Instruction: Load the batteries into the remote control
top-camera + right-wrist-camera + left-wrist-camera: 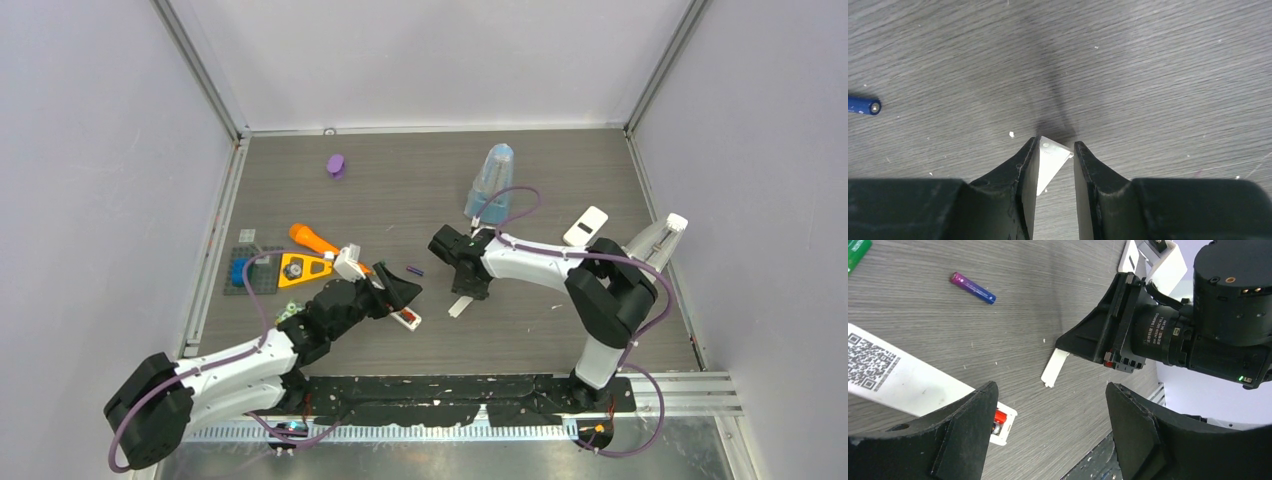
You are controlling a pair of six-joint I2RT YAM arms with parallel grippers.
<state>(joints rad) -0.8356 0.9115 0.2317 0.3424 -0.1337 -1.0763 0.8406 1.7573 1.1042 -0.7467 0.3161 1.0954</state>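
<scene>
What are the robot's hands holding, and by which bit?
The right hand seems to pinch the white cover by one end. The left hand is open, holding nothing.

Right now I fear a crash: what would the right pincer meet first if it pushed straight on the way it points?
The right pincer points down at the table; the white cover between its fingers comes first. Whether it already touches is unclear.

Three batteries (973, 288), two white remotes (585, 226), one loose white cover (1054, 367) and two arms (540, 262).
</scene>
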